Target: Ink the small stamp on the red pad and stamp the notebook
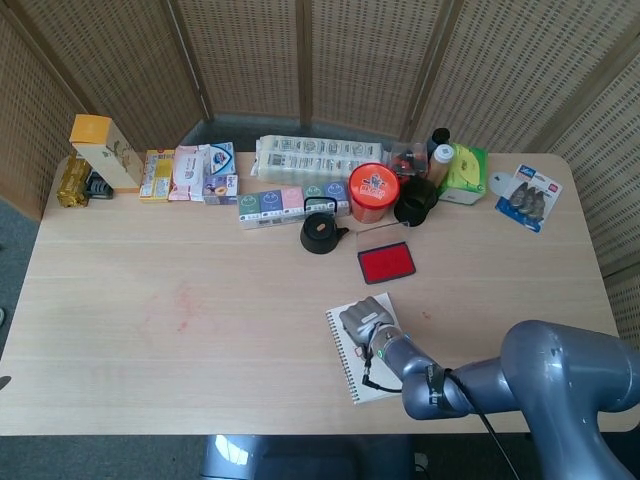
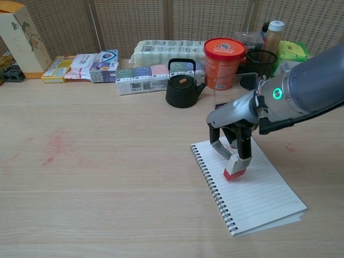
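R hand (image 2: 232, 141) grips the small stamp (image 2: 235, 169) from above, fingers (image 2: 243, 146) wrapped round its pale body, red base down on the notebook (image 2: 258, 196). In chest view the stamp leans a bit, tilted, base touching the lined page near the spiral edge, upper-left part of the sheet. Head view shows the same hand (image 1: 363, 320) over the notebook (image 1: 358, 372); stamp itself hidden under it there.

Notebook lies open on the counter (image 2: 97, 177), spiral binding on its left side, rotated so the top corner points to about 11 o'clock.

Red pad (image 1: 386, 262) sits at 12 o'clock from the notebook, well apart from the hand, lid off, red face up. In chest view it's mostly hidden behind the arm.

Black kettle (image 2: 182, 87) at 11 o'clock from the notebook, orange tub (image 2: 225, 62) w/ red lid just beside it to the right. Row of boxes and packets along the counter's far edge.

L hand: not seen in either view.
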`<action>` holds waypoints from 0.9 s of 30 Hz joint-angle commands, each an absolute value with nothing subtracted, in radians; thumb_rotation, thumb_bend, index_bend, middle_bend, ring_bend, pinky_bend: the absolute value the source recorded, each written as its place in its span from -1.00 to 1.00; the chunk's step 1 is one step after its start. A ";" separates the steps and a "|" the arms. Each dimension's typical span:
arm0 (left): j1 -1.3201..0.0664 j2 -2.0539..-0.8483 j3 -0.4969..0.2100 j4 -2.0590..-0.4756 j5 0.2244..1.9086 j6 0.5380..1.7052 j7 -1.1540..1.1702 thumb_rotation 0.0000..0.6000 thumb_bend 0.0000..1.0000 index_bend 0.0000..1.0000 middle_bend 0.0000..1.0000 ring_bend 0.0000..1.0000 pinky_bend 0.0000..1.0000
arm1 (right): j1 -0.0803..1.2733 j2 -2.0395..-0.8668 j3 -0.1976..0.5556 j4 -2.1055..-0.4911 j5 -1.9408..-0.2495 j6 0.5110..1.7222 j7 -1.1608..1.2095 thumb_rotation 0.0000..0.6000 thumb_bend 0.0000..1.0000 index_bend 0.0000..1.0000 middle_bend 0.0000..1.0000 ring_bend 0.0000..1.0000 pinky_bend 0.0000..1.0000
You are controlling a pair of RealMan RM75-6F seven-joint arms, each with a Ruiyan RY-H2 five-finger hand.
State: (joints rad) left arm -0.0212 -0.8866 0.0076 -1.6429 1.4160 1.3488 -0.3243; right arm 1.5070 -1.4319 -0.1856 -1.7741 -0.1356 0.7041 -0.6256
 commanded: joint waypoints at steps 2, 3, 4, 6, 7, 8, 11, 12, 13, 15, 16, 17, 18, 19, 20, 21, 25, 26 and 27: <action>-0.022 -0.887 0.008 -1.642 1.417 1.348 -0.324 1.00 -0.94 -1.00 -1.00 -0.99 -1.00 | 1.538 -1.369 -0.169 -1.848 -0.130 0.741 -0.629 1.00 -0.15 0.37 0.98 1.00 1.00; -0.022 -0.887 0.008 -1.642 1.416 1.348 -0.324 1.00 -0.94 -1.00 -1.00 -0.99 -1.00 | 1.541 -1.358 -0.164 -1.858 -0.128 0.747 -0.625 1.00 -0.15 0.37 0.98 1.00 1.00; -0.022 -0.887 0.008 -1.641 1.415 1.347 -0.325 1.00 -0.94 -1.00 -1.00 -0.99 -1.00 | 1.542 -1.347 -0.161 -1.864 -0.126 0.753 -0.621 1.00 -0.15 0.37 0.98 1.00 1.00; -0.023 -0.886 0.007 -1.641 1.415 1.347 -0.327 1.00 -0.94 -1.00 -1.00 -0.99 -1.00 | 1.542 -1.331 -0.160 -1.870 -0.123 0.762 -0.617 1.00 -0.15 0.37 0.98 1.00 1.00; -0.023 -0.885 0.007 -1.641 1.415 1.347 -0.329 1.00 -0.94 -1.00 -1.00 -0.99 -1.00 | 1.543 -1.324 -0.165 -1.872 -0.121 0.770 -0.620 1.00 -0.15 0.37 0.98 1.00 1.00; -0.023 -0.885 0.007 -1.641 1.415 1.347 -0.330 1.00 -0.94 -1.00 -1.00 -0.99 -1.00 | 1.543 -1.319 -0.169 -1.873 -0.118 0.778 -0.624 1.00 -0.15 0.37 0.98 1.00 1.00; -0.023 -0.884 0.007 -1.641 1.416 1.348 -0.333 1.00 -0.94 -1.00 -1.00 -1.00 -1.00 | 1.535 -1.300 -0.176 -1.881 -0.115 0.803 -0.623 1.00 -0.15 0.37 0.98 1.00 1.00; -0.022 -0.884 0.008 -1.641 1.416 1.348 -0.333 1.00 -0.94 -1.00 -1.00 -1.00 -1.00 | 1.527 -1.290 -0.176 -1.884 -0.122 0.817 -0.618 1.00 -0.15 0.37 0.98 1.00 1.00; -0.022 -0.884 0.008 -1.641 1.416 1.349 -0.332 1.00 -0.94 -1.00 -1.00 -0.99 -1.00 | 1.518 -1.283 -0.176 -1.887 -0.131 0.828 -0.613 1.00 -0.15 0.37 0.98 1.00 1.00; -0.022 -0.885 0.009 -1.642 1.419 1.349 -0.329 1.00 -0.94 -1.00 -1.00 -0.99 -1.00 | 1.492 -1.267 -0.178 -1.890 -0.167 0.859 -0.603 1.00 -0.15 0.37 0.98 1.00 1.00; -0.022 -0.886 0.010 -1.642 1.420 1.349 -0.327 1.00 -0.94 -1.00 -1.00 -0.99 -1.00 | 1.477 -1.261 -0.180 -1.890 -0.188 0.875 -0.597 1.00 -0.15 0.37 0.98 1.00 1.00; -0.022 -0.887 0.010 -1.643 1.420 1.349 -0.325 1.00 -0.94 -1.00 -1.00 -0.99 -1.00 | 1.463 -1.254 -0.183 -1.890 -0.206 0.889 -0.593 1.00 -0.15 0.37 0.98 1.00 1.00; -0.022 -0.888 0.011 -1.644 1.420 1.349 -0.321 1.00 -0.94 -1.00 -1.00 -0.99 -1.00 | 1.449 -1.246 -0.188 -1.890 -0.219 0.898 -0.589 1.00 -0.15 0.37 0.98 1.00 1.00; -0.023 -0.889 0.011 -1.646 1.421 1.348 -0.315 1.00 -0.94 -1.00 -1.00 -0.99 -1.00 | 1.436 -1.234 -0.197 -1.888 -0.223 0.902 -0.589 1.00 -0.15 0.37 0.98 1.00 1.00; -0.024 -0.890 0.012 -1.647 1.422 1.348 -0.311 1.00 -0.94 -1.00 -1.00 -0.99 -1.00 | 1.429 -1.224 -0.204 -1.886 -0.219 0.900 -0.593 1.00 -0.15 0.37 0.98 1.00 1.00; -0.024 -0.890 0.012 -1.648 1.423 1.347 -0.308 1.00 -0.94 -1.00 -1.00 -0.99 -1.00 | 1.426 -1.216 -0.210 -1.884 -0.213 0.895 -0.598 1.00 -0.15 0.37 0.98 1.00 1.00; -0.025 -0.893 0.013 -1.653 1.423 1.346 -0.295 1.00 -0.94 -1.00 -1.00 -0.99 -1.00 | 1.414 -1.192 -0.232 -1.860 -0.177 0.878 -0.618 1.00 -0.15 0.38 0.98 1.00 1.00; -0.025 -0.893 0.013 -1.654 1.422 1.347 -0.291 1.00 -0.94 -1.00 -1.00 -1.00 -1.00 | 1.409 -1.187 -0.233 -1.851 -0.171 0.871 -0.616 1.00 -0.15 0.38 0.98 1.00 1.00; -0.026 -0.895 0.013 -1.656 1.421 1.347 -0.285 1.00 -0.94 -1.00 -1.00 -0.99 -1.00 | 1.396 -1.180 -0.235 -1.829 -0.152 0.858 -0.603 1.00 -0.15 0.38 0.98 1.00 1.00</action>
State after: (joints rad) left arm -0.0255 -0.8937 0.0131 -1.6543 1.4219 1.3468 -0.2882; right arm 1.4112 -1.1917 -0.2286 -1.8517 -0.1719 0.8748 -0.6117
